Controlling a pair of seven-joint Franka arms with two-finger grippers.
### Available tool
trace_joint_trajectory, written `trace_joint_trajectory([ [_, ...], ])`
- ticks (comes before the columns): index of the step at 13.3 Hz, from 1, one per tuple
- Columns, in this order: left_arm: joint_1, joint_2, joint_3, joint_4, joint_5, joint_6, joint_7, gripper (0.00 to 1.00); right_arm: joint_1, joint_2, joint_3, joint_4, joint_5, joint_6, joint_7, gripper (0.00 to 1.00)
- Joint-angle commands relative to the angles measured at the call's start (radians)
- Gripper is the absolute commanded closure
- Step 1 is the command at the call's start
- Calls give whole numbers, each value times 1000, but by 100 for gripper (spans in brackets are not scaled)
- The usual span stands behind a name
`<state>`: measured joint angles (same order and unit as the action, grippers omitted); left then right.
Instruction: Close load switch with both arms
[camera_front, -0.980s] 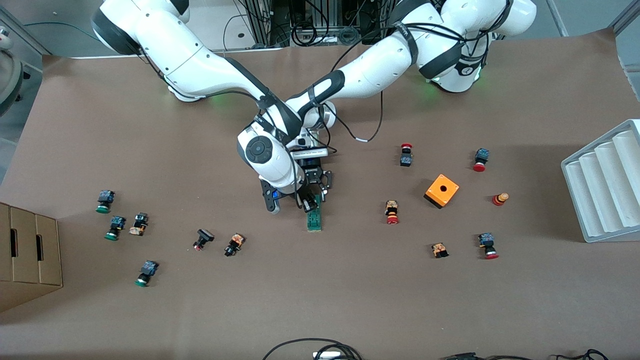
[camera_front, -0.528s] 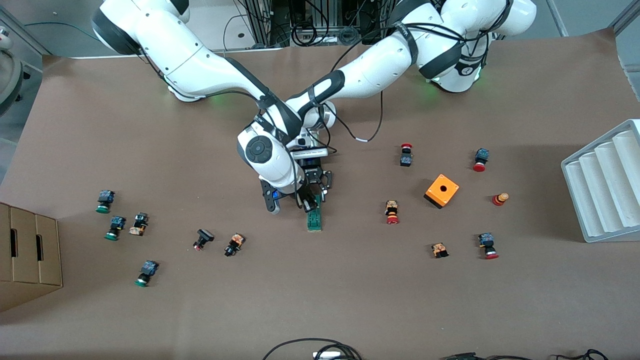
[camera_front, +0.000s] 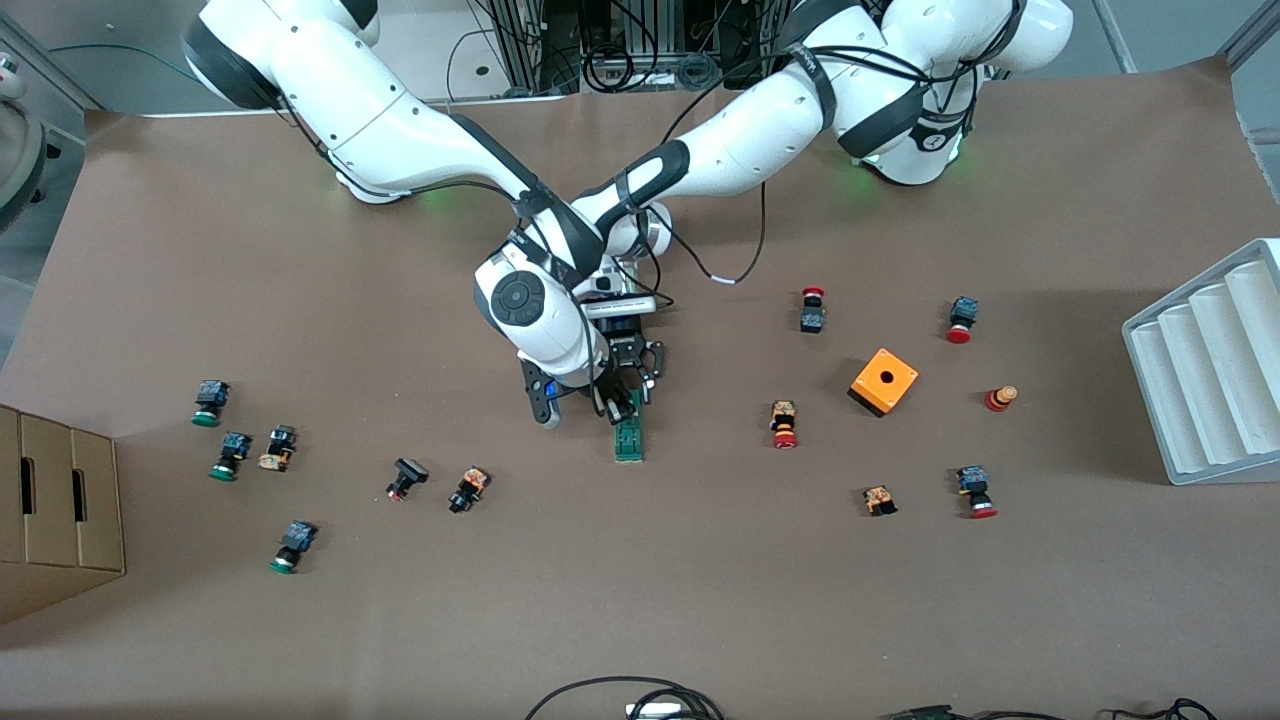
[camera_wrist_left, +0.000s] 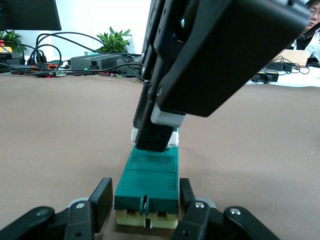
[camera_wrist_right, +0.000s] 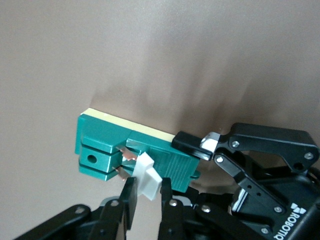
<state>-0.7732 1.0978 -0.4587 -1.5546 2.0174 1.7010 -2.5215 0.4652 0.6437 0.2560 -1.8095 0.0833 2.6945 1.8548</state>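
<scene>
Load switch (camera_front: 628, 439) lies flat mid-table on brown paper covering (camera_front: 640, 600), long axis running 12 to 6 o'clock in the front view. Left gripper (camera_wrist_left: 145, 207) clamps the switch's end, a finger on each side. Right gripper (camera_wrist_right: 147, 197) pinches the white sliding tab (camera_wrist_right: 146, 175) from above. Orange box (camera_front: 884, 381) sits toward the left arm's end, about 2 o'clock from the switch; small push buttons are scattered at both ends. Grey ribbed tray (camera_front: 1210, 360) at one edge, cardboard box (camera_front: 55, 510) at the other. Left wrist view shows cables and potted plants (camera_wrist_left: 116, 40) past the table's edge.
</scene>
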Motion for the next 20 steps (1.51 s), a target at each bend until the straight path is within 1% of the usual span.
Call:
trace_joint_trajectory([
  [1, 0, 17, -9, 27, 3, -8, 13, 38, -17, 5, -4, 19, -20, 5, -2, 76],
  [8, -1, 19, -9, 27, 3, -9, 12, 38, -23, 22, -4, 47, -10, -5, 1, 78],
  [18, -1, 20, -9, 27, 1, -9, 13, 38, -36, 56, -1, 131, -5, -90, 6, 79],
  [20, -1, 22, -9, 25, 1, -9, 13, 38, -36, 59, -1, 139, 7, -96, 6, 79],
])
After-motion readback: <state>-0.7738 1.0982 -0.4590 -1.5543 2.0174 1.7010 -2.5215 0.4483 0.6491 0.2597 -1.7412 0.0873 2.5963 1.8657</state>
